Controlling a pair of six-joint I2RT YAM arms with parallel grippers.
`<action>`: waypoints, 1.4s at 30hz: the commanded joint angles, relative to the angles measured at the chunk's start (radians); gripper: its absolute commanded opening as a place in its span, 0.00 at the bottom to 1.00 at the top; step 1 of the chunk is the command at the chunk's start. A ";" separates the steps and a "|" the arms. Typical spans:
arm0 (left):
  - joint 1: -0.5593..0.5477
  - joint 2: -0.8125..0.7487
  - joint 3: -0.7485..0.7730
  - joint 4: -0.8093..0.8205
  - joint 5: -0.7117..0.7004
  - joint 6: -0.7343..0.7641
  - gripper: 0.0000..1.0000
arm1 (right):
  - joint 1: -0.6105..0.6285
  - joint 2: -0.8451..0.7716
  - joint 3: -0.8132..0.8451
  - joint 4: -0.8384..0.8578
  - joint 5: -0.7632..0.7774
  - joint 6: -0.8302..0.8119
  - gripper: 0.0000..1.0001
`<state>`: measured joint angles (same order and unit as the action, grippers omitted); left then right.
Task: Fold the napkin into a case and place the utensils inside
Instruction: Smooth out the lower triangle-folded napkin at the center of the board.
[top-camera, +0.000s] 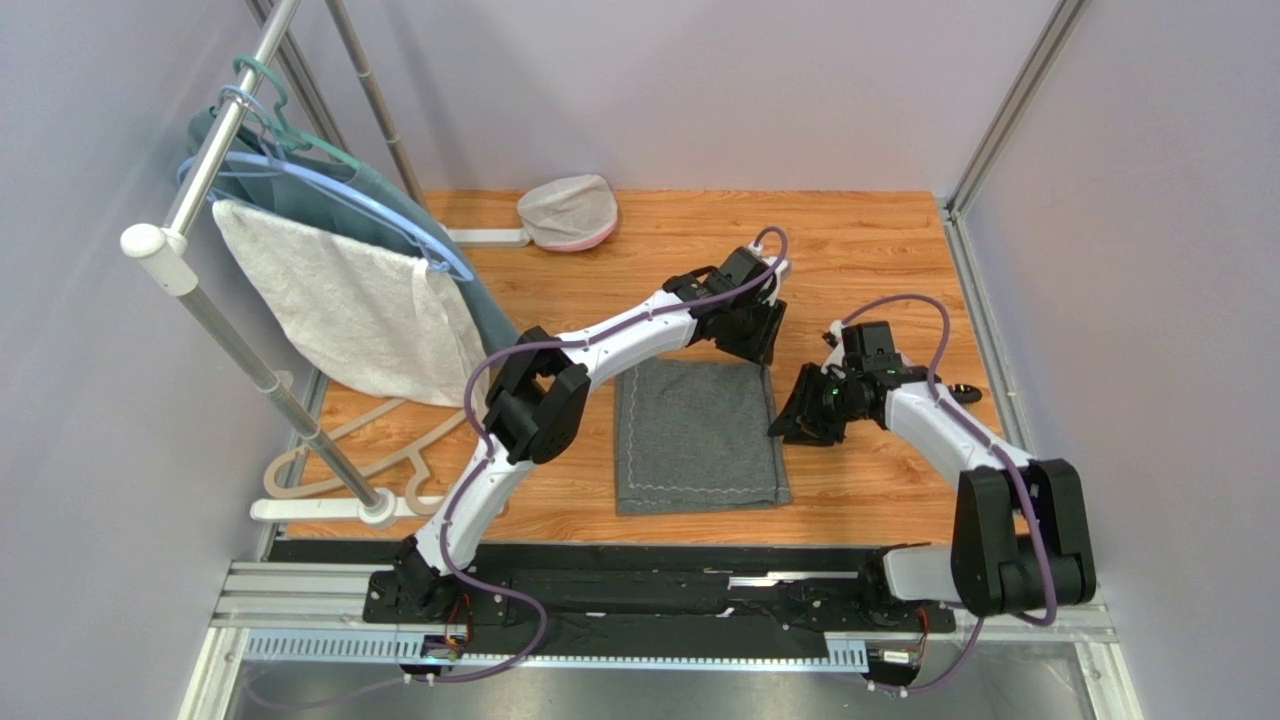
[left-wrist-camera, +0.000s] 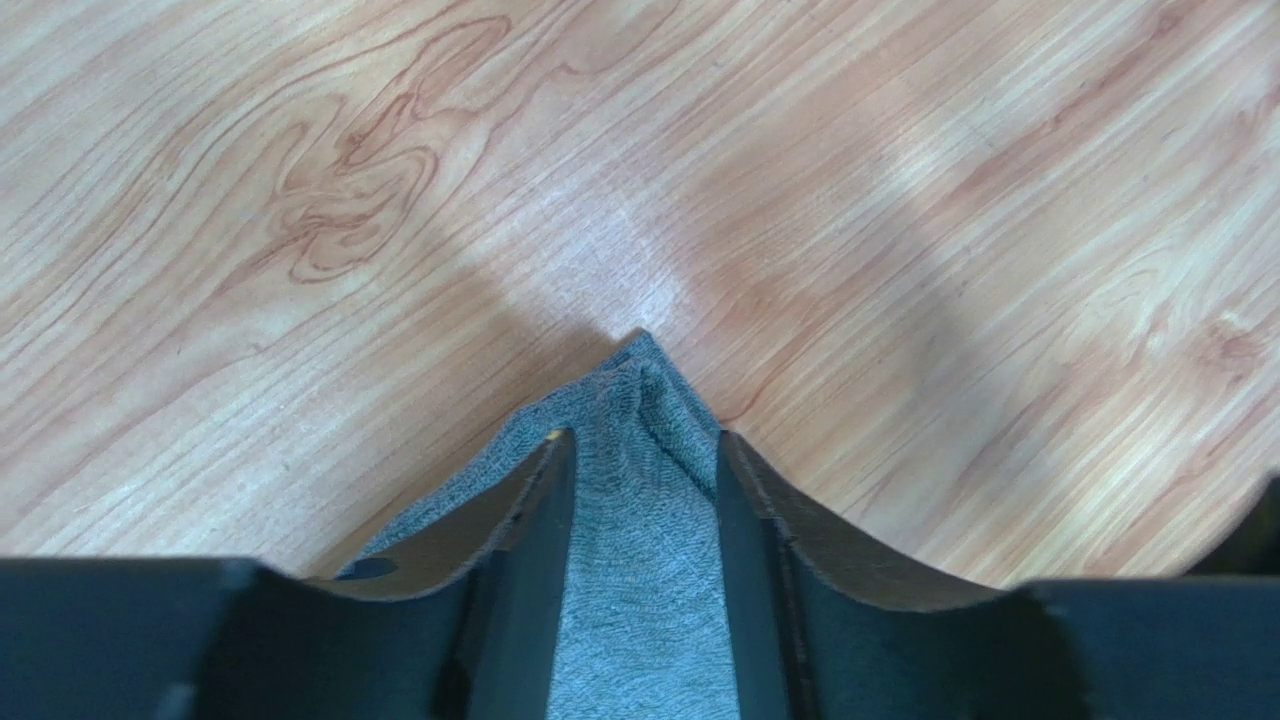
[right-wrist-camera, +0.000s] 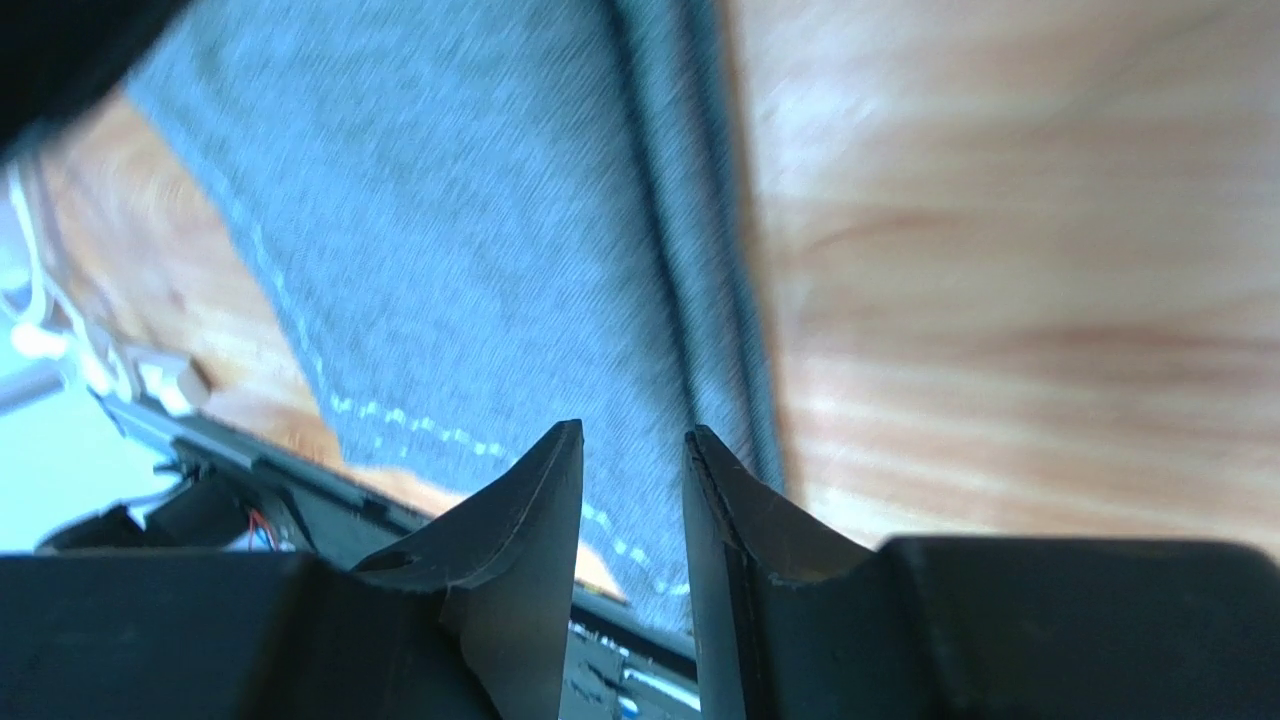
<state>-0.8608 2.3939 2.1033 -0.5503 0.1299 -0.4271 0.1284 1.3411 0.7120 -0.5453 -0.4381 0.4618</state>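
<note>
- Your left claw (left-wrist-camera: 643, 443) is spread, with one finger (left-wrist-camera: 534, 518) on each side of a bunched-up corner of the napkin (left-wrist-camera: 639, 600). The cloth fills the gap and doesn't look squeezed.
- From above, that claw sits at the napkin's far right corner.
- Your right claw (right-wrist-camera: 633, 432) is partly apart with nothing between its fingers. You can see grey cloth through the gap, but the wrist view is blurred.
- From above, it's just beside the napkin's right edge, about halfway along.
- The napkin lies flat mid-worktop (top-camera: 857, 255) as a rectangle, with a pale stitch line along its left and near sides. Layers are doubled along the right edge.
- A white towel (top-camera: 353, 308) and a teal garment (top-camera: 451, 255) hang on the rack (top-camera: 226, 323) at far left.
- A pale round cap (top-camera: 568, 210) lies at the far edge.
</note>
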 joint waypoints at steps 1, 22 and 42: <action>-0.001 0.017 0.027 0.004 -0.003 0.045 0.46 | 0.037 -0.123 -0.063 -0.024 -0.048 0.009 0.33; -0.001 0.047 0.034 0.023 0.025 0.025 0.41 | 0.240 -0.243 -0.144 -0.160 0.188 0.198 0.45; 0.014 0.099 0.110 0.026 -0.046 -0.004 0.06 | 0.251 -0.313 -0.255 -0.260 0.391 0.437 0.00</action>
<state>-0.8597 2.4641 2.1284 -0.5465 0.1257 -0.4328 0.3786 1.0264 0.4953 -0.7376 -0.1257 0.8097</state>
